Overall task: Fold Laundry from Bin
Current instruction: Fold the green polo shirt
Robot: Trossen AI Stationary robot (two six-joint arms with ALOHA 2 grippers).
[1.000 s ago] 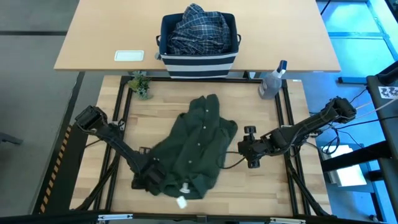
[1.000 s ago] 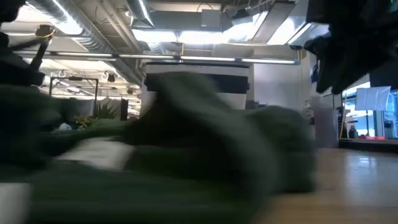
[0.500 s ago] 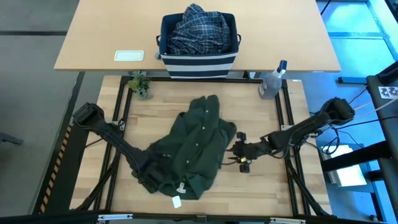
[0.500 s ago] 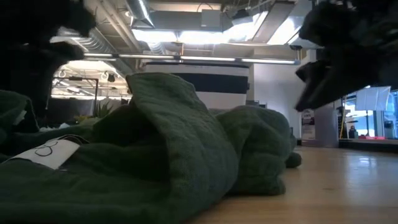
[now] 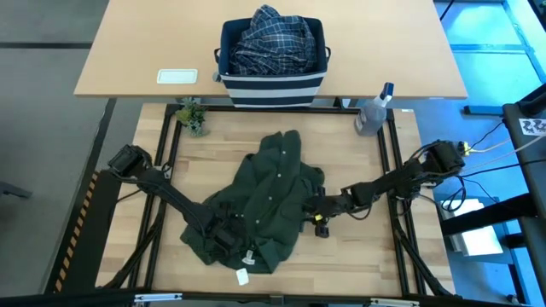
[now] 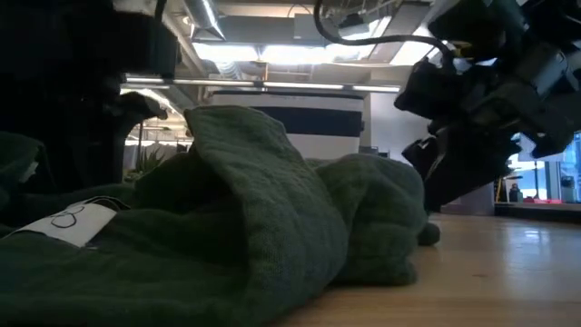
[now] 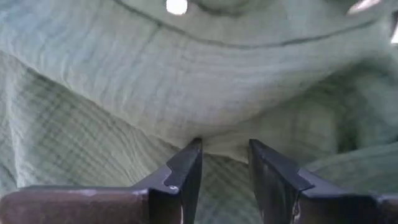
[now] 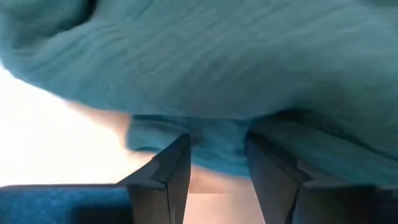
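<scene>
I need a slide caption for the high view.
Both tools, left and right, reach the olive-green shirt edges.

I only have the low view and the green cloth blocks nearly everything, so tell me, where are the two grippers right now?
Observer: From above, the left gripper is over the near left part of the olive-green shirt; the right gripper is at the shirt's right edge.
Operator: Are they gripping cloth yet?
Observer: The left wrist view shows the left fingers apart, tips against the fabric, with nothing pinched.
Operator: And the right?
Observer: Its fingers are also apart, just short of the shirt's hem.
Operator: What's left in the bin?
Observer: The striped bin holds the plaid shirt.
</scene>
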